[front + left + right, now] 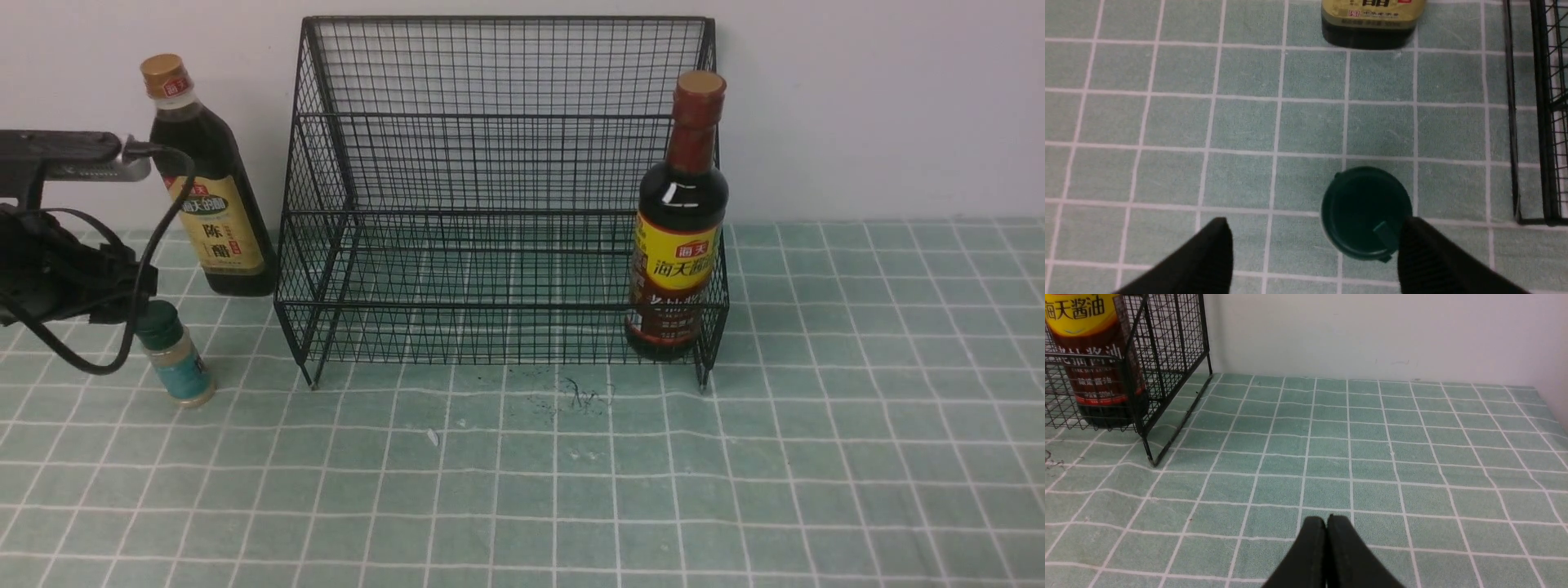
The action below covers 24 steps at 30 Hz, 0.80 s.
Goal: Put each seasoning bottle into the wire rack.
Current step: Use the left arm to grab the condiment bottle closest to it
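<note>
1. The wire rack [506,163] stands on the bench [735,490] against the pale wall, on a green checked cloth.
2. The dark bottle with the yellow label [678,245] is inside the rack. It stands upright at the right end of the lowest tier, close to the side mesh.
3. The tall dark bottle with the tan cap [212,212] is outside the rack, just beside its left side and near the wall.
4. The small green-capped shaker [175,355] is also outside, on the cloth in front of the tall bottle and left of the rack's front foot.
5. The left arm [57,269] hangs over the shaker. In the left wrist view the left jaws are spread wide and grasp nothing.
6. One finger [1433,261] overlaps the edge of the shaker's cap, and the other stands well off to the far side. Whether that finger touches the cap cannot be told.
7. The right jaws are clenched tight with nothing between them. They point over bare cloth, well to the right of the rack.
</note>
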{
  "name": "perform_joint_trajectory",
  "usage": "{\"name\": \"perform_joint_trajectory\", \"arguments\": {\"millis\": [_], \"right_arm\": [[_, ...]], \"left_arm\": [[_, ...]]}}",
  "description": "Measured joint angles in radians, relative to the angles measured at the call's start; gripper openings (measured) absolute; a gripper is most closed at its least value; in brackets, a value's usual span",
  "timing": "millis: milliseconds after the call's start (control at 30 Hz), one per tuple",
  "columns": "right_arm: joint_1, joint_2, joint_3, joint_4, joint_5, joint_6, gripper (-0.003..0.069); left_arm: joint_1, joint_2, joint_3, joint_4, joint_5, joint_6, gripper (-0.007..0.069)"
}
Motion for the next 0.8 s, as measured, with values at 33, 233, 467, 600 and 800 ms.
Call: {"name": "perform_joint_trajectory", "arguments": {"millis": [33, 233, 467, 600, 800], "right_arm": [[0.0, 0.0, 0.0, 0.0, 0.0, 0.0, -0.0015], [0.0, 0.0, 0.0, 0.0, 0.0, 0.0, -0.0015], [0.0, 0.0, 0.0, 0.0, 0.0, 0.0, -0.0015], [0.0, 0.0, 0.0, 0.0, 0.0, 0.0, -0.0015], [0.0, 0.0, 0.0, 0.0, 0.0, 0.0, -0.0015]], "left_arm": [[0.0, 0.001, 0.0, -0.003, -0.001, 0.005, 0.0519], [0.0, 0.021, 0.0, -0.096, -0.015, 0.086, 0.0564], [0.0, 0.067, -0.003, -0.174, -0.021, 0.142, 0.0564], [0.0, 0.109, -0.004, -0.184, -0.021, 0.168, 0.0564], [0.0, 0.142, -0.004, -0.192, -0.035, 0.172, 0.0548]]}}
